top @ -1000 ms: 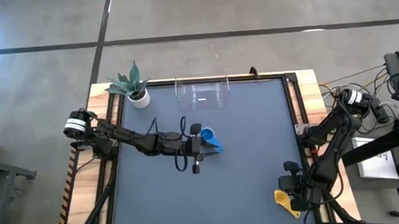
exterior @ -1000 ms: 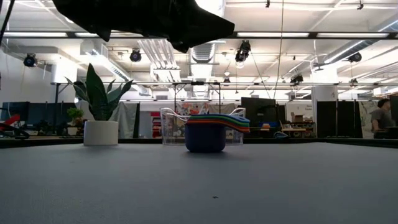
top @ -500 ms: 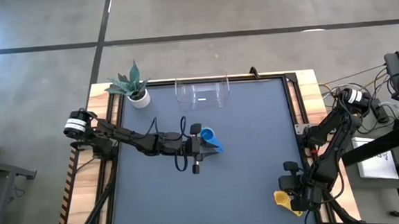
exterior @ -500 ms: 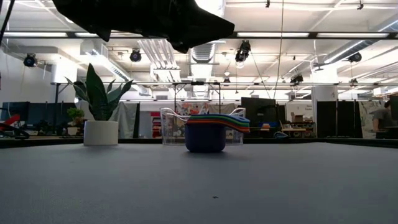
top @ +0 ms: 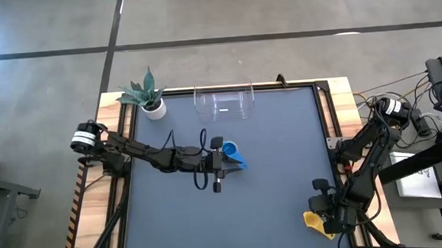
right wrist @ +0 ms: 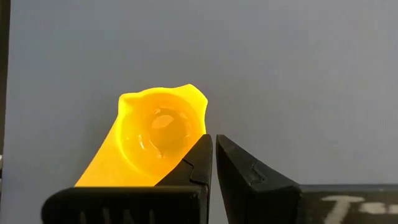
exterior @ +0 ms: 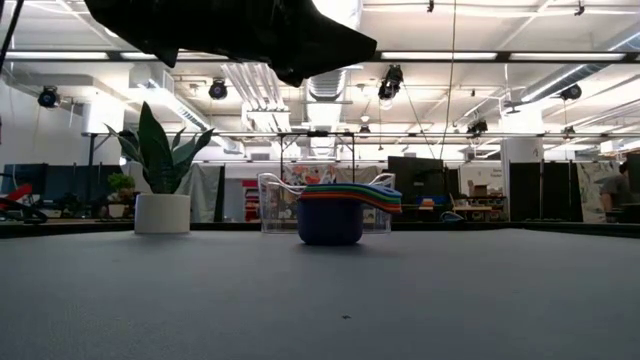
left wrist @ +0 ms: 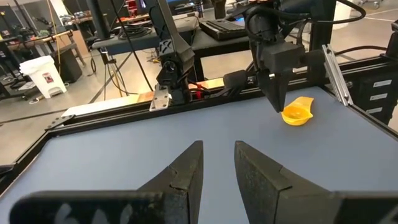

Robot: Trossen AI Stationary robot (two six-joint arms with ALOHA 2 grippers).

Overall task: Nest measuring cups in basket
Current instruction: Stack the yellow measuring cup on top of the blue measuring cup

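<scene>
Mat (top: 286, 181) open mid-table; left arm (top: 154, 155) blocks path to plant (top: 146, 94).

Your left arm (top: 142, 150) is black and jointed, with a white-and-black collar near its base and a thin black cable looping beside its tool (top: 217, 187). Your right arm (top: 365, 157) is black too. Both tools' fingers (right wrist: 199, 163) are dark, angular wedges.

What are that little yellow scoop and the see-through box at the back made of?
The yellow scoop looks like glossy moulded plastic: its bowl shows wet-looking highlights and light glows through its thin walls. The see-through box looks like clear rigid plastic, since the table shows through it and its rim catches pale glints. Glass cannot be ruled out by looks alone.
</scene>
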